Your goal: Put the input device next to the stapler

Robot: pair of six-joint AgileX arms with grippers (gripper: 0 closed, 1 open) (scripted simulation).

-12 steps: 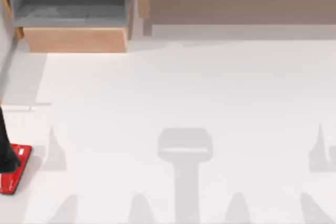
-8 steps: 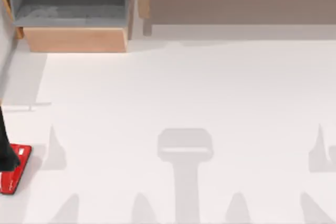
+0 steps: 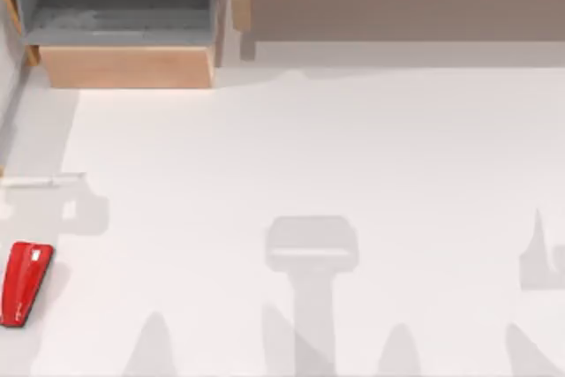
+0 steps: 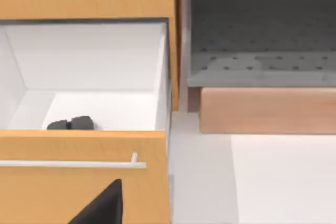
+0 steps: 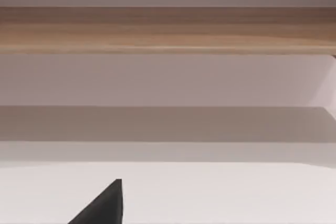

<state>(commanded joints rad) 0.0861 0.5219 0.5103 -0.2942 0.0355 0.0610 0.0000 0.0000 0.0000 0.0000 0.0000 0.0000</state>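
Office-like desk setup, rendered. White table [image 3: 335,156]; light wood cabinet with open drawer [image 4: 84,145] and bar handle [image 4: 73,164]; grey shelf unit [image 3: 124,6]; red stapler [image 3: 22,282]; small dark item, possibly a mouse [image 4: 71,124], in the drawer.

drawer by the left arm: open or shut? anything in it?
Open. In the left wrist view the drawer is pulled out, white inside exposed, handle bar on its front. The input device lies inside on the floor, behind the front panel.
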